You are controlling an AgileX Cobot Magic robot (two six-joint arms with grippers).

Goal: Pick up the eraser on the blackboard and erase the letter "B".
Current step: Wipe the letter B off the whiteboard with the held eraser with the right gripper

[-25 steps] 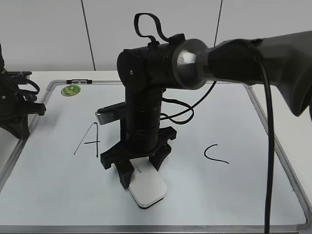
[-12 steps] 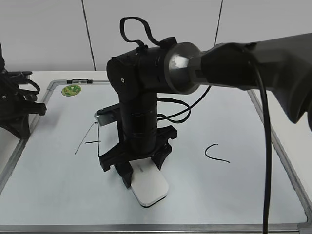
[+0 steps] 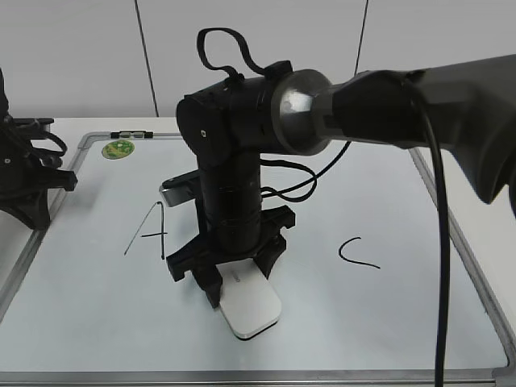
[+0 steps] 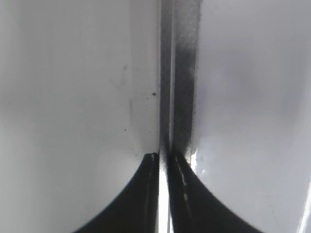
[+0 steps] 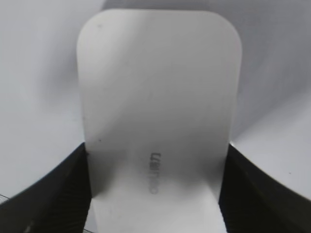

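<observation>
The white eraser with a thin black base lies low on the blackboard, near its front edge. My right gripper is shut on the eraser's sides. In the right wrist view the eraser fills the space between the two black fingers, and its grey marking shows. The letter "B" is hidden, and the right arm covers the board's middle. My left gripper is shut and empty over the board's grey frame strip. Its arm stays at the far left.
A black "A" is left of the right arm and a black "C" is right of it. A round green magnet sits at the board's back left corner, with a black marker on the top frame behind it.
The right arm's wrist swung a little to the left. The gripper slid the eraser slightly right and away from the front edge. The left arm has not moved.
</observation>
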